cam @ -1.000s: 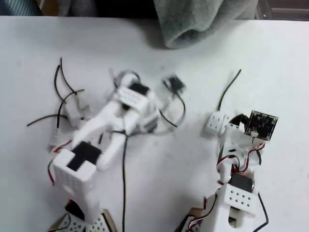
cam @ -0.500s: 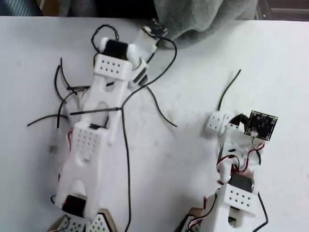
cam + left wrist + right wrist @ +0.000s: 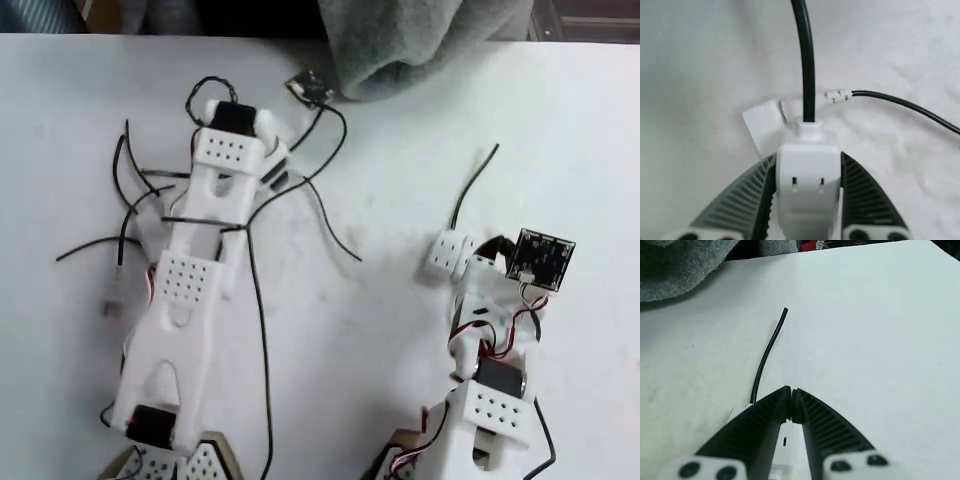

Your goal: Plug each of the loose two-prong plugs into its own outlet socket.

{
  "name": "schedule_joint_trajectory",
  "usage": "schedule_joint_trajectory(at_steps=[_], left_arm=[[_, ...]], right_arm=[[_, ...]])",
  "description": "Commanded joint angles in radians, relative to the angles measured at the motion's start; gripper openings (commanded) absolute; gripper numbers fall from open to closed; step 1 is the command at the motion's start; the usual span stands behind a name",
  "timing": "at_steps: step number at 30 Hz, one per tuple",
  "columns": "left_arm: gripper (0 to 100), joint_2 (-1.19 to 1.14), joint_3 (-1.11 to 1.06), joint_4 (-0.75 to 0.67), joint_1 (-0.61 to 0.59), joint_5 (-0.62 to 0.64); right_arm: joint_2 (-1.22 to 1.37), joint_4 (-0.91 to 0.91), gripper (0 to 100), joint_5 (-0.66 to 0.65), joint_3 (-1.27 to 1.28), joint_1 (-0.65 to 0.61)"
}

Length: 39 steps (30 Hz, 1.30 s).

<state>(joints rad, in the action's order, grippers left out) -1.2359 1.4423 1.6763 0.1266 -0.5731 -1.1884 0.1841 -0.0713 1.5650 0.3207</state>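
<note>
My left gripper (image 3: 807, 200) is shut on a white outlet socket with two small slots on its face and a black cable (image 3: 805, 55) running out of its far end. Just past it on the table lie a white block (image 3: 762, 125) and a small white connector (image 3: 836, 95) on a black wire. In the high view the left arm (image 3: 215, 200) stretches over the tangle of wires at the left. My right gripper (image 3: 790, 392) is shut, fingertips touching, over a white socket piece (image 3: 782, 442) whose black cable (image 3: 769, 352) leads away. That piece (image 3: 450, 252) sits beside the right arm's tip.
A grey cloth (image 3: 420, 40) hangs over the far table edge. Loose black wires (image 3: 125, 190) and small white pieces (image 3: 115, 290) lie left of the left arm. A long black cable (image 3: 262, 340) runs down the middle-left of the white table (image 3: 380, 330).
The left arm has unfolded from the table's middle and stretched toward the far edge, then drawn back slightly. The right arm and its white piece have stayed put.
</note>
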Motion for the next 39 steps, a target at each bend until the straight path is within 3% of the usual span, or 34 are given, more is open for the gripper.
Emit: schedule_joint_trajectory(at_steps=[1, 4, 15, 23, 27, 33, 39], left_arm=[[19, -0.004, 0.028, -0.026, -0.005, -0.063], [25, 0.015, 0.035, -0.06, -0.018, -0.063], [25, 0.277, 0.035, -0.203, -0.019, -0.06], [25, 0.564, 0.035, -0.242, -0.084, -0.057], [25, 0.69, 0.034, -0.166, -0.177, -0.009], [25, 0.855, 0.029, 0.087, -0.358, 0.026], [25, 0.891, -0.072, 0.114, -0.621, 0.034]], right_arm=[[0.001, -0.018, 2.4, 0.002, -0.005, 0.007], [0.001, -0.018, 2.4, 0.002, -0.005, 0.007], [0.001, -0.019, 2.5, 0.002, -0.005, 0.007], [0.001, -0.021, 2.5, 0.002, -0.005, 0.007], [0.001, -0.021, 2.5, 0.002, -0.005, 0.007], [0.001, -0.019, 2.5, 0.002, -0.005, 0.005], [0.001, -0.016, 2.5, 0.0, -0.005, 0.005]])
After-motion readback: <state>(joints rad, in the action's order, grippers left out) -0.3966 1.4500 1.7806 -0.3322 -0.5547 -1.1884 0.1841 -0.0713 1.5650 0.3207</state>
